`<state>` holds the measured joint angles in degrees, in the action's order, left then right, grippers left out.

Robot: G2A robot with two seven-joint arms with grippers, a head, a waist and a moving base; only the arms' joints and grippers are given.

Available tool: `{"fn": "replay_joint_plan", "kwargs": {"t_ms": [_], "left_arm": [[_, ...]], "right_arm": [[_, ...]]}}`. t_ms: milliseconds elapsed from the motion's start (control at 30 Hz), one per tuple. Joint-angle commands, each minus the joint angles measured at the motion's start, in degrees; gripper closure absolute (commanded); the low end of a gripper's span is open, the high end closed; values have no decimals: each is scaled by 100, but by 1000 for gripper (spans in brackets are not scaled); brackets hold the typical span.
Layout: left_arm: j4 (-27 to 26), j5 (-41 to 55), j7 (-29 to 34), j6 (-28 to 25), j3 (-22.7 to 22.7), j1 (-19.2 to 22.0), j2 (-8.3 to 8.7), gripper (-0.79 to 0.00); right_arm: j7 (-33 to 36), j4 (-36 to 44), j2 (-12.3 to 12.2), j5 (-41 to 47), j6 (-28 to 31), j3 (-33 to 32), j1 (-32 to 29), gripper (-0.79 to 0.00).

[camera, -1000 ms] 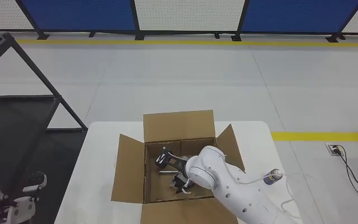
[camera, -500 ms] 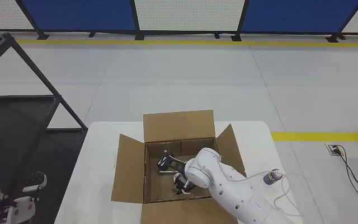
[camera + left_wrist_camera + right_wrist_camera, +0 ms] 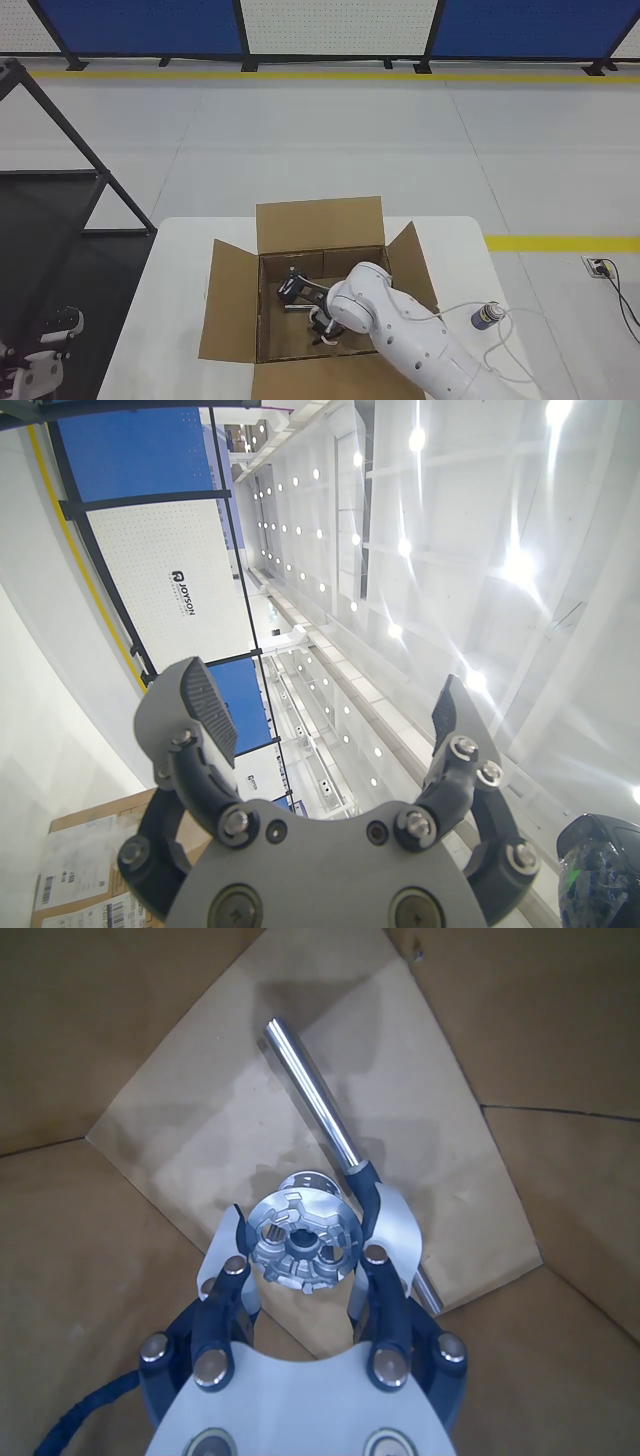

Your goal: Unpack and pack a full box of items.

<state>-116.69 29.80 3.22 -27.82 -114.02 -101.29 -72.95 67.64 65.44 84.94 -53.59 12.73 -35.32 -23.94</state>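
Observation:
An open cardboard box [image 3: 232, 300] stands on the white table [image 3: 170, 300]. My right arm reaches down into it. On the box floor stands a silver metal hub [image 3: 305, 1238] with holes in its round flange. My right gripper [image 3: 305, 1228] is closing on it, one finger at each side of the flange. A polished steel rod [image 3: 310, 1093] lies slantwise on the floor behind the hub, and its near end runs under one finger. Away from the box, my left gripper [image 3: 330, 710] points up at the ceiling, open and holding nothing.
A small dark-topped can [image 3: 487, 314] stands on the table right of the box, beside a thin white cable. The box walls [image 3: 550, 1028] close in around my right gripper. A labelled carton [image 3: 90, 850] sits near my left gripper. A black frame [image 3: 60, 130] stands left of the table.
My right arm has shifted slightly left and lower inside the box. The can and the box have stayed where they were.

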Motion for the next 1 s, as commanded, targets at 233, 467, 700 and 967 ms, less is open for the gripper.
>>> {"fn": "replay_joint_plan", "kwargs": {"t_ms": [233,467,700,967], "left_arm": [[0,0,0,0,0,0,0,-785],[0,0,0,0,0,0,0,-785],[0,0,0,0,0,0,0,-785],[0,0,0,0,0,0,0,-785]], "right_arm": [[1065,3085,-516,-990,-226,-1145,-816,0],[1632,5586,-834,-1302,157,-2100,-1926,0],[1298,6921,-978,-1484,131,-2975,-2650,0],[366,6921,-1096,-1071,-57,-4680,-3284,0]]}}
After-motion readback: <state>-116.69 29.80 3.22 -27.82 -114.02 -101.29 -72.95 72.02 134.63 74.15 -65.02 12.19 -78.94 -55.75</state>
